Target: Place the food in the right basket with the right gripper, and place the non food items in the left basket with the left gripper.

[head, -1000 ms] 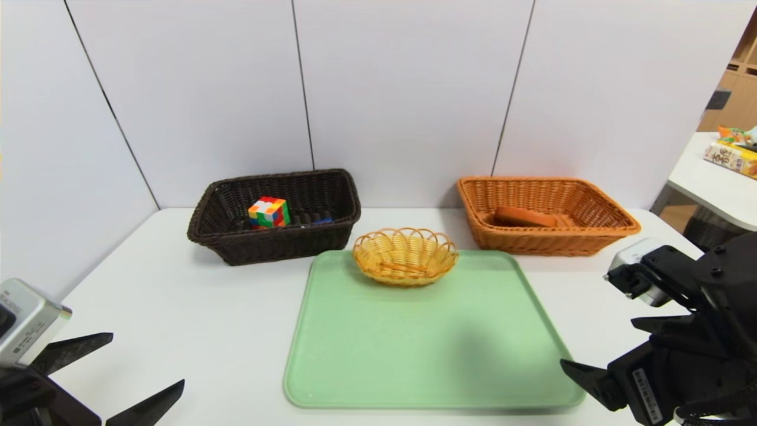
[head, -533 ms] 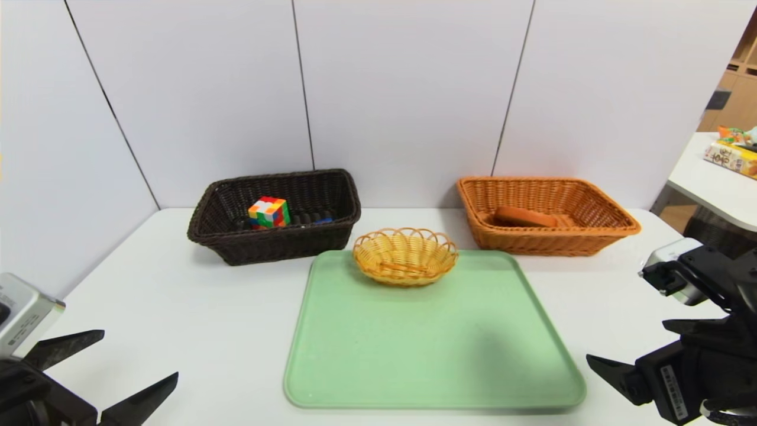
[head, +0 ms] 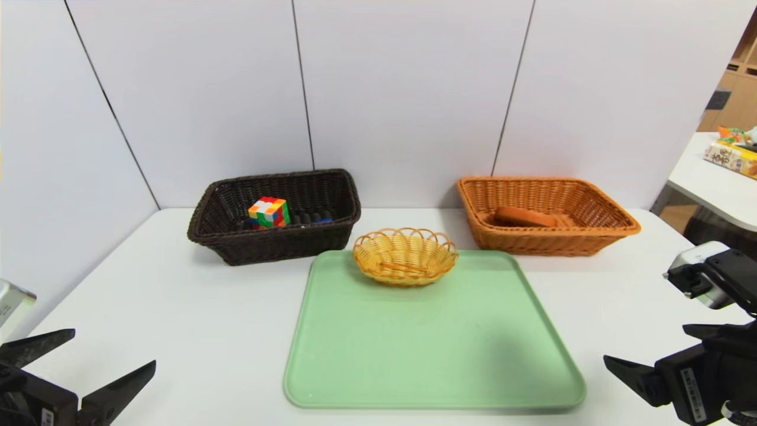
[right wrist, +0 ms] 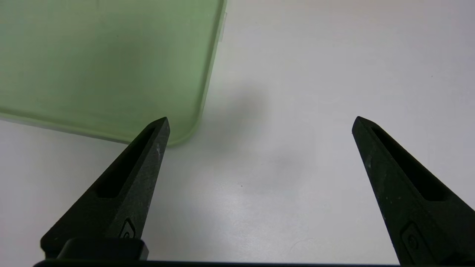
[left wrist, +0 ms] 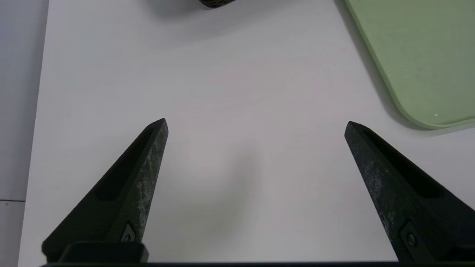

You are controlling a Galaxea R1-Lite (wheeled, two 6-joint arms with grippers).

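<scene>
Far back on the left, the dark brown wicker basket (head: 275, 216) holds the colourful puzzle cube (head: 269, 212); the orange wicker basket (head: 547, 214) on the right holds the brown-crusted bread slice (head: 523, 216). Sorting looks done, so the left gripper (head: 94, 355) and right gripper (head: 650, 361) hang wide and empty near the green plastic tray (head: 434, 331).

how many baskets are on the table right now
3. The dark brown basket sits at the back left, the orange basket at the back right, and a small round yellow basket stands between them on the far edge of the green tray.

Small yellow basket (head: 406, 255) sits on green tray (head: 433, 343), white table (head: 195, 307)
</scene>
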